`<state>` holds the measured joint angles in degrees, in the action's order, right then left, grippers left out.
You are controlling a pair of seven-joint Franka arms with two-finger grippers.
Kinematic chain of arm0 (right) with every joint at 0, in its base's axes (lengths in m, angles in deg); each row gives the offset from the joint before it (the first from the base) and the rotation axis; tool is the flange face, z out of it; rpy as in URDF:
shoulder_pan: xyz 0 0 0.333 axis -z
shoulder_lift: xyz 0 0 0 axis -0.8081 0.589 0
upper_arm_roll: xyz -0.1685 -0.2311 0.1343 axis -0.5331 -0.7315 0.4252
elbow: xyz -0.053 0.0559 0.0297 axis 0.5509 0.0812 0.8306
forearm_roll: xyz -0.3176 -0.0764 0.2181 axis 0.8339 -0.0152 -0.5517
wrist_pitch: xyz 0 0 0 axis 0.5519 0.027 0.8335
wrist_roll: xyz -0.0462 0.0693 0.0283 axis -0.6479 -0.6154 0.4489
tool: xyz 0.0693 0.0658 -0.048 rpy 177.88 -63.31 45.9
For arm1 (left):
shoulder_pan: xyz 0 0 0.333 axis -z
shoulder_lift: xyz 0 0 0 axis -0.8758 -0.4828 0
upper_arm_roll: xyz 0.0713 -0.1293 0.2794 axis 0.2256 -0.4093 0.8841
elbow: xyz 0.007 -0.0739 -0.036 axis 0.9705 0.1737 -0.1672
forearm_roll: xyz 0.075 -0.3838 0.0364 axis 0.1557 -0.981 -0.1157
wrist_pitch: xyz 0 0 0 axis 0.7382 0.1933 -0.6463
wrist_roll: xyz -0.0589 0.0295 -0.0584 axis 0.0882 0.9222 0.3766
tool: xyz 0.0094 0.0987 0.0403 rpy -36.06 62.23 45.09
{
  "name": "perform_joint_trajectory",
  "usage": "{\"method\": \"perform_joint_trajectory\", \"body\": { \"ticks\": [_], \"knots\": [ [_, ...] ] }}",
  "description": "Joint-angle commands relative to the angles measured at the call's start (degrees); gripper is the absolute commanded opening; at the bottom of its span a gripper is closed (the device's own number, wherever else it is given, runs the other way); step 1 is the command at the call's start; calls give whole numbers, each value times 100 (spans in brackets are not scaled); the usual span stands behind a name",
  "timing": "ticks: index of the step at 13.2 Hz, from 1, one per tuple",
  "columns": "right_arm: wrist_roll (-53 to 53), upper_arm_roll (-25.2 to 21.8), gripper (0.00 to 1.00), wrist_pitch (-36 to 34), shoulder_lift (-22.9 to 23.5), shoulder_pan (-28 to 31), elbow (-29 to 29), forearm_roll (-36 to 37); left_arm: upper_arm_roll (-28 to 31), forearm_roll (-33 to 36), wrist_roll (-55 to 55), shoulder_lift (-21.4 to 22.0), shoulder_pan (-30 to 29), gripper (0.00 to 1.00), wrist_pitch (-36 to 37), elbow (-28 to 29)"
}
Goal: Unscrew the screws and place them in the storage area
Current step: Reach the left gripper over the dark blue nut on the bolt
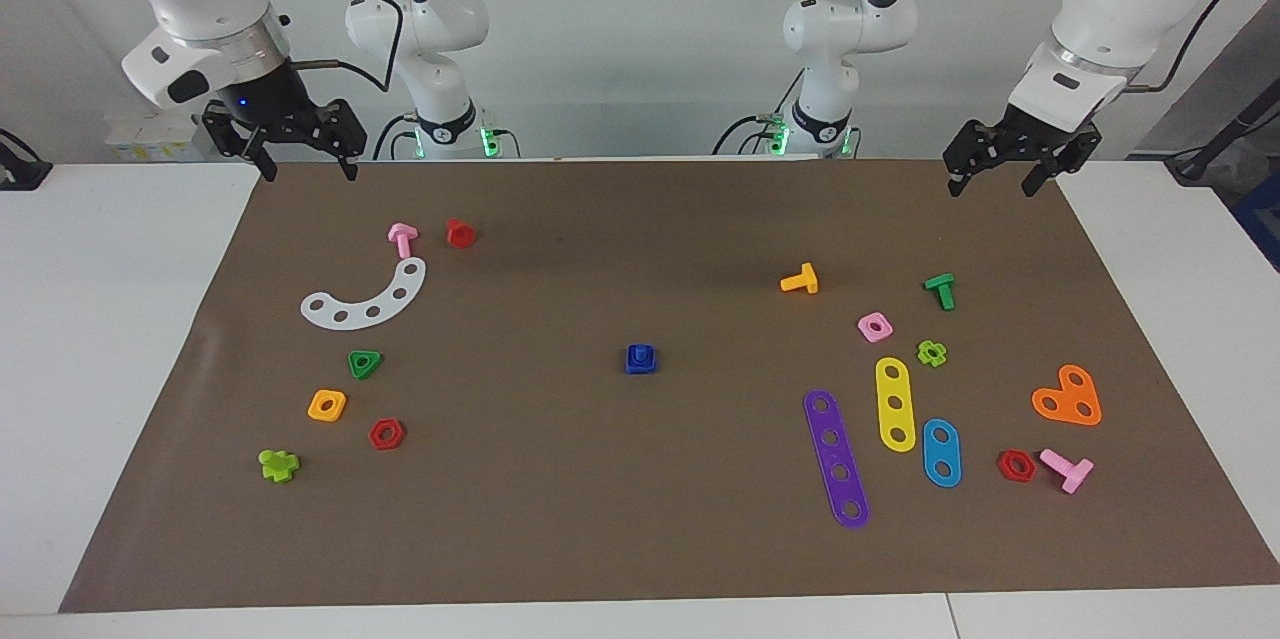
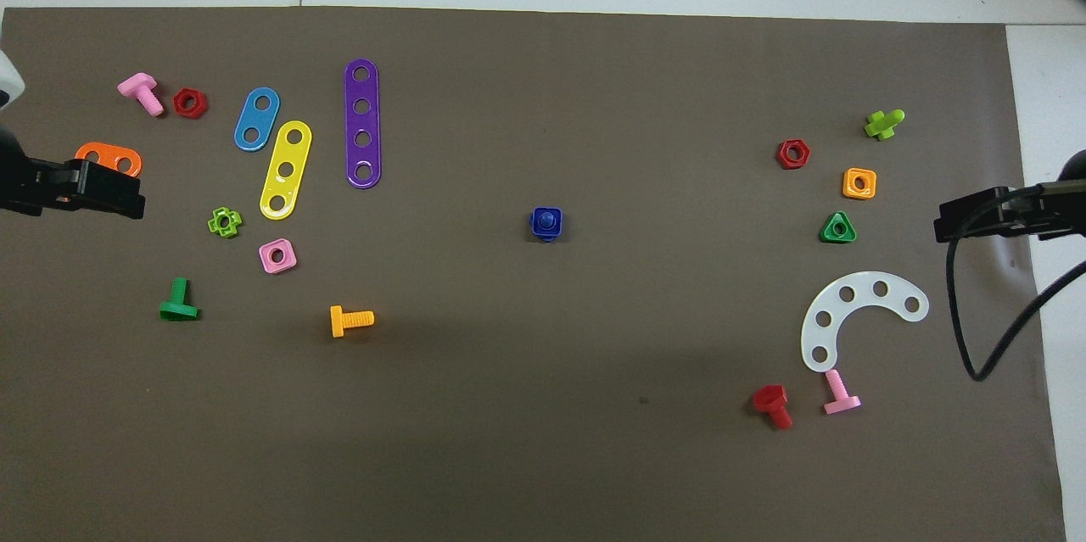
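The screws (image 1: 640, 358) (image 2: 546, 223) sit in the middle of the brown mat, a dark-blue bolt joined to a square nut. Nothing touches them. My right gripper (image 1: 310, 174) (image 2: 946, 224) hangs open and empty over the mat's edge at the right arm's end. My left gripper (image 1: 992, 189) (image 2: 127, 196) hangs open and empty over the left arm's end. The storage area (image 1: 985, 359) (image 2: 191, 186) has no outline; it is bare mat among loose coloured parts.
Toward the left arm's end lie purple (image 1: 836, 457), yellow (image 1: 895, 403) and blue (image 1: 941, 452) strips, an orange heart plate (image 1: 1068, 397), bolts and nuts. Toward the right arm's end lie a white curved strip (image 1: 366, 297), a green triangular nut (image 1: 364, 363) and other nuts and bolts.
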<state>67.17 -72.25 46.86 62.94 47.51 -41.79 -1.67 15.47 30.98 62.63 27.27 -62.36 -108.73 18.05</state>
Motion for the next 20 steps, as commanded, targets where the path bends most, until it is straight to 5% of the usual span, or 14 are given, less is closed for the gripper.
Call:
{"method": "perform_joint_trajectory", "body": {
  "ticks": [1,7,20],
  "knots": [
    [168,39,100,49,-135,60,-135,-74,-39,-123,59,156,8,100,-281,296],
    [168,39,100,49,-135,60,-135,-74,-74,-465,-413,-63,728,100,-861,535],
    [168,39,100,49,-127,60,-135,-74,-22,-501,-2613,-2206,2854,97,-3279,166]
  ]
}}
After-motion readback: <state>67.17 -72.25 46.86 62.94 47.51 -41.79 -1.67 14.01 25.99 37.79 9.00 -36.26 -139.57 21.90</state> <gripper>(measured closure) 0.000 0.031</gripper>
